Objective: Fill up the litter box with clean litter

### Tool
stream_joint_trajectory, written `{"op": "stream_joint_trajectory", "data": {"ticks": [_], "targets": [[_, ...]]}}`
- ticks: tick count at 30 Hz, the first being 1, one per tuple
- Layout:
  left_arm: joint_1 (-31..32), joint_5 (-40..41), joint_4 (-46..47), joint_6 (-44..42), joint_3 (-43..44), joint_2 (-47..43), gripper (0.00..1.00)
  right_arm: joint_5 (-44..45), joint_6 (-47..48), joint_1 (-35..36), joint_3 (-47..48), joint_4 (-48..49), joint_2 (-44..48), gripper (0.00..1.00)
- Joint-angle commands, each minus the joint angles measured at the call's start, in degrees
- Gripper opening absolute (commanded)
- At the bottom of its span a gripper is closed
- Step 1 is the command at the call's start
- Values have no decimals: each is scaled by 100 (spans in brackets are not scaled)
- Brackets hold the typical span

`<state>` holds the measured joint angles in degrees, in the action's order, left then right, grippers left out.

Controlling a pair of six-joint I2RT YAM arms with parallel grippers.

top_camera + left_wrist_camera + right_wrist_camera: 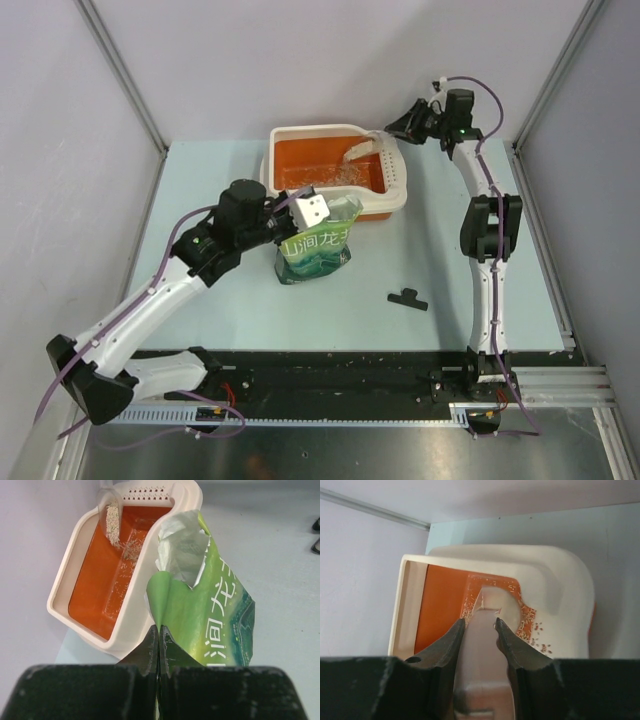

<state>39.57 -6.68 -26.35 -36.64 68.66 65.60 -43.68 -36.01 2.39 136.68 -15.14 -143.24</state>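
Note:
The litter box, orange inside with a cream rim, stands at the back of the table. My right gripper is shut on the handle of a pale scoop, which is tilted down over the box's right end. Clean litter lies scattered on the orange floor, and granules slide from the scoop in the left wrist view. My left gripper is shut on the edge of the open green pouch, which stands upright against the box's near wall. In the right wrist view the scoop handle fills the gap of that gripper.
A small black clip lies on the table to the right of the pouch. Grey walls and metal posts close in the table at the back and sides. Rows of small holes are in the box's wide rim.

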Motion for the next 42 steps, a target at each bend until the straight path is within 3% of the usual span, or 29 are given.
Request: {"op": "stream_joint_trajectory", "data": {"ticks": [1,11,21,26,34,42], "targets": [[-2,-18,51,-194,-116,-416,0,193,68,349,113,151,385,0],[288,62,25,-335,-477,-733,0,-131,-327,1017,52,520,340,0],[279,-229,25,-335,-556,-698,0,-808,-478,702,-1548,451,1509,0],[279,-229,42,-387,-713,-803,0,-704,-100,341,-1339,196,1642,0],[288,-202,42,-317,-784,-856,0,-352,445,560,7,-147,675,0],[244,-299,42,-387,-811,-856,0,-475,647,157,-792,-367,1456,0]]}}
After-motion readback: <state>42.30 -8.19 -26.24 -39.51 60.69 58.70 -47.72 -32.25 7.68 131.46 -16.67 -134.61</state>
